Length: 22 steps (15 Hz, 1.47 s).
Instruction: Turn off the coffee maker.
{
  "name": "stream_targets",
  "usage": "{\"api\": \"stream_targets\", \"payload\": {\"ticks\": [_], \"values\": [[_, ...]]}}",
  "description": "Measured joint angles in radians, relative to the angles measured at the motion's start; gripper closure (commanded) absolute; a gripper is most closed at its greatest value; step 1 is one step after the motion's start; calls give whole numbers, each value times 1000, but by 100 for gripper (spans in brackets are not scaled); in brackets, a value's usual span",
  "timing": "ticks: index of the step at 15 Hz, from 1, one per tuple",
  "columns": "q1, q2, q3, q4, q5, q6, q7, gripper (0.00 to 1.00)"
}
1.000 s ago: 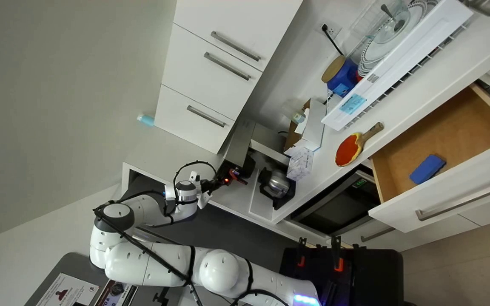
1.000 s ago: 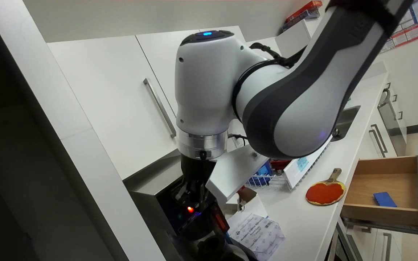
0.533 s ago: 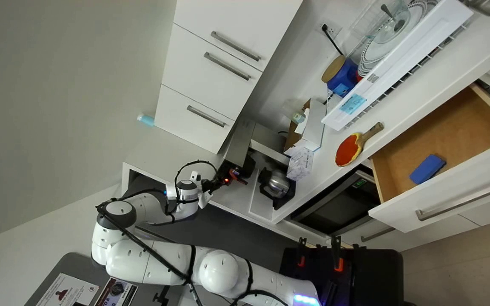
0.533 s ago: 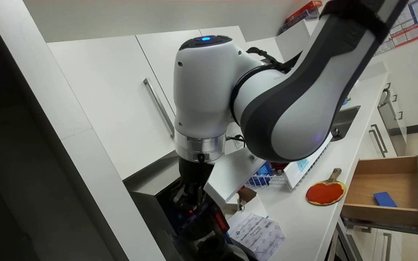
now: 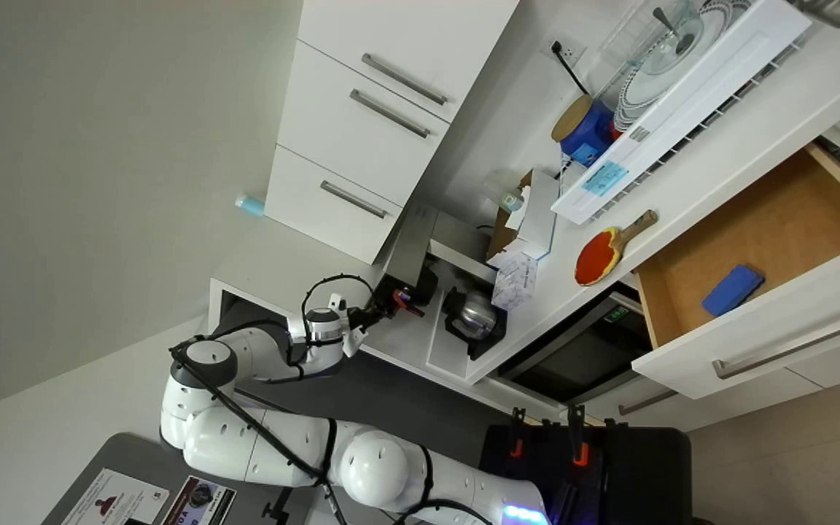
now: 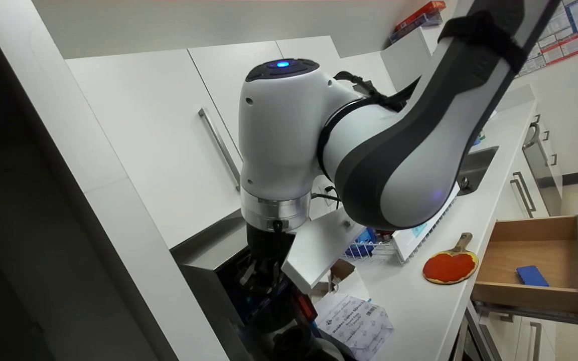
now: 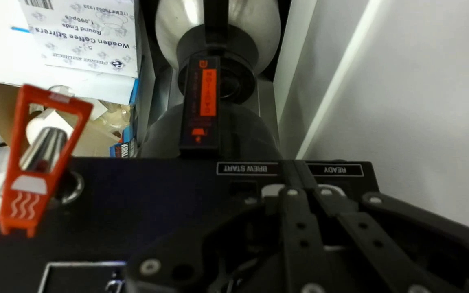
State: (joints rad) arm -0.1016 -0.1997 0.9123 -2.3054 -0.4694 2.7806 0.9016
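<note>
The arm [image 6: 279, 135] had dipped, and the coffee maker [image 7: 149, 191] showed its red light no more. The fingers [image 7: 297, 219] were pinched together over its black top.

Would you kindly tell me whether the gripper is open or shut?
The gripper is shut: in the wrist view, its fingertips lie together.
</note>
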Motion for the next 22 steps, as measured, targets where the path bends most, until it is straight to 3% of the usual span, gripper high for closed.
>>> {"api": "stream_targets", "payload": {"ticks": [7,12,17,22], "values": [[-17,2,24,3,-53,-1,48,100],[81,-14,2,6,106,-61,-15,100],[241,-103,-127,6,267,-288,-109,100],[320,-199,-231,5,305,-430,-165,100]]}}
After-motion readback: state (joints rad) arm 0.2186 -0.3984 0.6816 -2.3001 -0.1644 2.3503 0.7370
